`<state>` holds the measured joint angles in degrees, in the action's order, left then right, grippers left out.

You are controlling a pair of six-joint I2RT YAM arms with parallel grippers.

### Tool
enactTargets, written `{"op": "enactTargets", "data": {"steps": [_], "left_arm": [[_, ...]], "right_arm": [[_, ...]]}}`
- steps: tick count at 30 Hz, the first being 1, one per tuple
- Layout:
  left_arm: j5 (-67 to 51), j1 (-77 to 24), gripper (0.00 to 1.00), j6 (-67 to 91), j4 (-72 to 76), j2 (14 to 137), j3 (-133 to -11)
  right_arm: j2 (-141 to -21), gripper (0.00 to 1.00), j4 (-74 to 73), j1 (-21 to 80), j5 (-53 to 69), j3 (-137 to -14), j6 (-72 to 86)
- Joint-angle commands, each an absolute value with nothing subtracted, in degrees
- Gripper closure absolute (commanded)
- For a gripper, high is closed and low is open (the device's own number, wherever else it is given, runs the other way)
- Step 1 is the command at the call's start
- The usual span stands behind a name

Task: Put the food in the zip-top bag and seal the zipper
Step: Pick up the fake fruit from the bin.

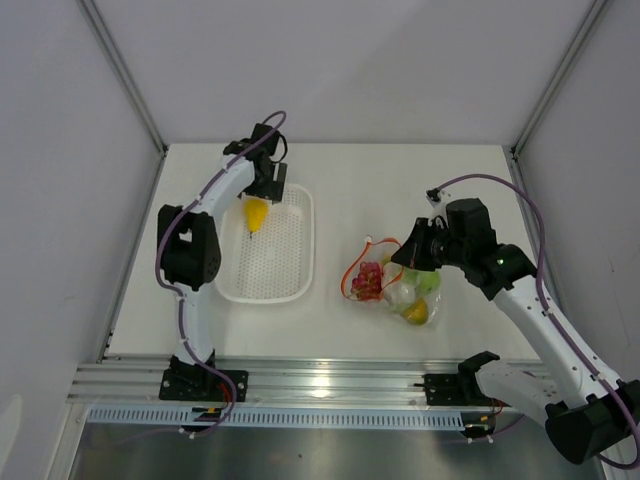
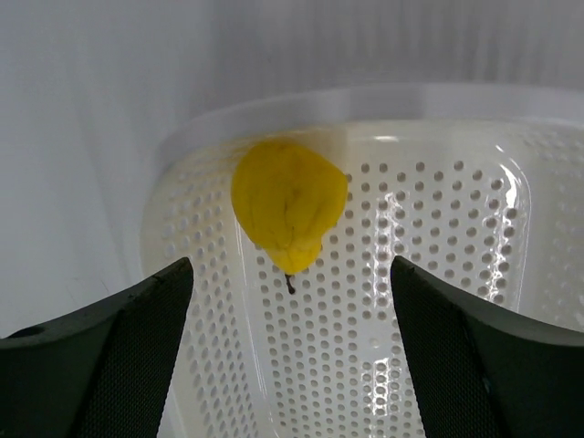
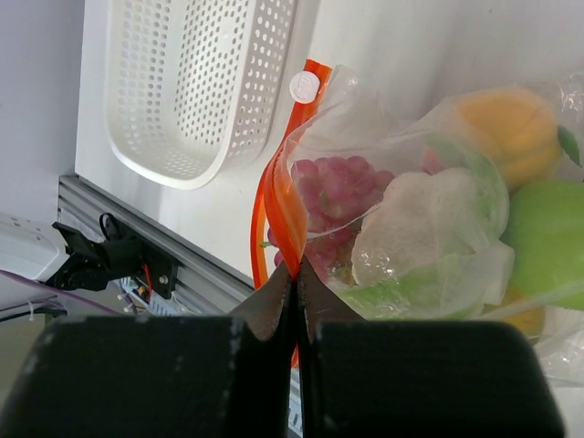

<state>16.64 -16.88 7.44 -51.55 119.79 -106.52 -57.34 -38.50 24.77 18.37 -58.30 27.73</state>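
A yellow pear (image 1: pixel 257 214) (image 2: pixel 289 205) lies at the far end of the white perforated basket (image 1: pixel 281 262). My left gripper (image 1: pixel 262 196) (image 2: pixel 290 347) is open just above and short of it, a finger to each side. The clear zip-top bag (image 1: pixel 403 290) (image 3: pixel 429 228) lies right of the basket and holds purple-red grapes (image 3: pixel 330 196), white cauliflower (image 3: pixel 420 228), a green apple (image 3: pixel 547 246) and an orange fruit (image 3: pixel 504 128). My right gripper (image 1: pixel 413 257) (image 3: pixel 297 274) is shut on the bag's orange-red zipper (image 3: pixel 285 201) and lifts that edge of the mouth.
The basket's rim (image 3: pixel 182 173) shows in the right wrist view, left of the bag. An aluminium rail (image 1: pixel 320 385) runs along the table's near edge. White walls close the table on three sides.
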Motion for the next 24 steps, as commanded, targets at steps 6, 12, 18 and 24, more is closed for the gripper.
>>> {"op": "enactTargets", "data": {"steps": [6,12,18,24], "left_arm": [[18.5,-15.9,0.17,1.6,-54.4,126.6,-118.5],[18.6,-15.9,0.19,1.7,-55.4,127.6,-117.4],[19.4,-15.9,0.2,2.5,-56.4,128.9,-117.5],[19.8,-15.9,0.23,3.3,-59.9,132.7,-120.5]], "right_arm": [[-57.9,1.0,-33.0,23.3,21.0,-56.5,25.2],[-57.2,1.0,-31.7,22.4,21.9,-55.5,25.0],[-56.4,1.0,-31.1,21.4,22.9,-54.6,25.0],[-55.5,1.0,-30.6,20.8,23.1,-53.7,25.0]]}}
